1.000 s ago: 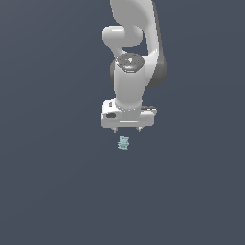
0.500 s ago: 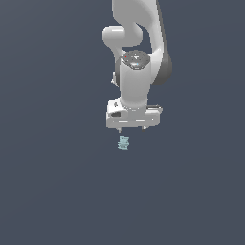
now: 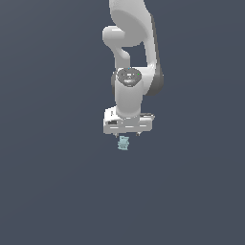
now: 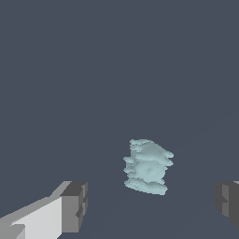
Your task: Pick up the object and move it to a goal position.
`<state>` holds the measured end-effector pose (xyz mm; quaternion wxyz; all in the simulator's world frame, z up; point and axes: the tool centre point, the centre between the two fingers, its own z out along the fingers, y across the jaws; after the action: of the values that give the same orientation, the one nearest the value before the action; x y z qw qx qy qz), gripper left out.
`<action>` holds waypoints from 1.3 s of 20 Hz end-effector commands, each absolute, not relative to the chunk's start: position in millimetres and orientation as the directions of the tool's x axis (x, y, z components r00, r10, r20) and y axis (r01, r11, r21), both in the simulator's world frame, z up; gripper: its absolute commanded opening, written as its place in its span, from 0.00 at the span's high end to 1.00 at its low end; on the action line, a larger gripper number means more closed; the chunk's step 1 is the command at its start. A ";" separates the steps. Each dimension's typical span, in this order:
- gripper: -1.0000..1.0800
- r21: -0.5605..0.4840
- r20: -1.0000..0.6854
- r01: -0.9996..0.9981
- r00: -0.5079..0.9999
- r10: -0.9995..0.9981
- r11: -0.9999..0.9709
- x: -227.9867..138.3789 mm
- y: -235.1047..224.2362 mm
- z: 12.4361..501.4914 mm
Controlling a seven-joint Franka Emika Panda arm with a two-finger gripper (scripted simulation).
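Observation:
The object [image 3: 124, 142] is a tiny pale teal-blue lump with stacked ridged layers, lying on the dark grey floor. In the exterior view my white gripper [image 3: 128, 135] hangs straight over it, its short fingertips just above and around the lump's top. In the wrist view the object [image 4: 148, 166] sits between my two fingers [image 4: 74, 205], which stand wide apart with clear gaps on both sides. The gripper is open and holds nothing.
The plain dark grey floor [image 3: 52, 191] fills both views. The white arm [image 3: 131, 48] rises above the gripper. No goal marker or other object shows.
The gripper has come down toward the object. The object has not moved.

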<state>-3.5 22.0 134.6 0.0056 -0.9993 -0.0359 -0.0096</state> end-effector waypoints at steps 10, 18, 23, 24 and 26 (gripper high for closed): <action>0.04 -0.001 -0.001 0.089 0.996 0.089 -0.996 -15.7 6.0 92.2; 0.04 0.000 0.000 0.090 0.996 0.090 -0.996 -16.6 5.7 70.1; 0.04 0.000 0.000 0.090 0.996 0.090 -0.996 -17.2 5.3 47.1; 0.04 0.000 0.000 0.090 0.996 0.090 -0.996 -17.0 5.3 44.5; 0.04 0.000 0.000 0.091 0.996 0.091 -0.996 -16.5 5.5 41.4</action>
<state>-17.3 5.4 44.2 0.0001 -0.9990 -0.0453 0.0008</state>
